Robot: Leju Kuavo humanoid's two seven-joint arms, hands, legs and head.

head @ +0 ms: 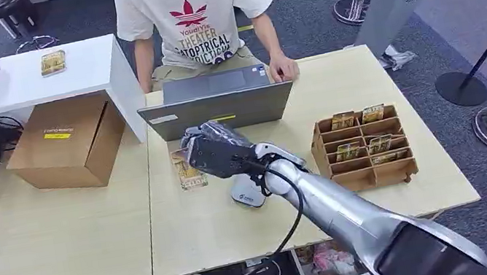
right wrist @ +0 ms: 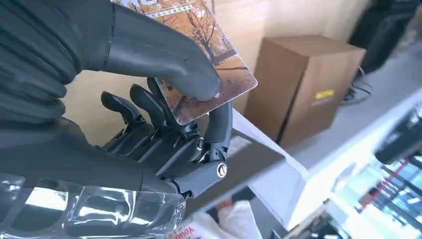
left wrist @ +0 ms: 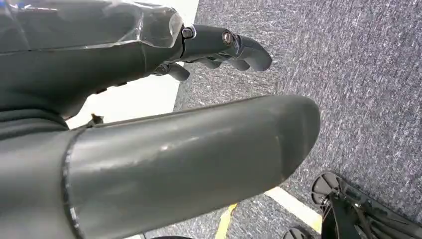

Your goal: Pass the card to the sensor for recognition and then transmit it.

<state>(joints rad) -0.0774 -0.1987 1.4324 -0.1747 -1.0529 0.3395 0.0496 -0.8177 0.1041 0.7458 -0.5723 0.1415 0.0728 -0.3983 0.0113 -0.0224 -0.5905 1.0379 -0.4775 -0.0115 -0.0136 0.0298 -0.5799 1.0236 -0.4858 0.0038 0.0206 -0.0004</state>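
Observation:
My right hand (head: 216,149) hangs over the middle of the table, just in front of the grey laptop (head: 216,102). It pinches a card (right wrist: 219,64) printed with an autumn tree picture between thumb (right wrist: 164,55) and fingers; the card (head: 191,172) sticks out on the hand's left side. A small white sensor (head: 248,194) sits on the table under my right wrist, nearer to me than the card. My left hand (left wrist: 219,47) hangs beside the body over grey carpet, fingers loosely bent, holding nothing.
A person in a white T-shirt (head: 195,12) sits behind the laptop, one hand (head: 283,68) on the table. A brown card rack (head: 364,148) with several cards stands at the right. A cardboard box (head: 64,144) and a white shelf (head: 24,76) stand at the left.

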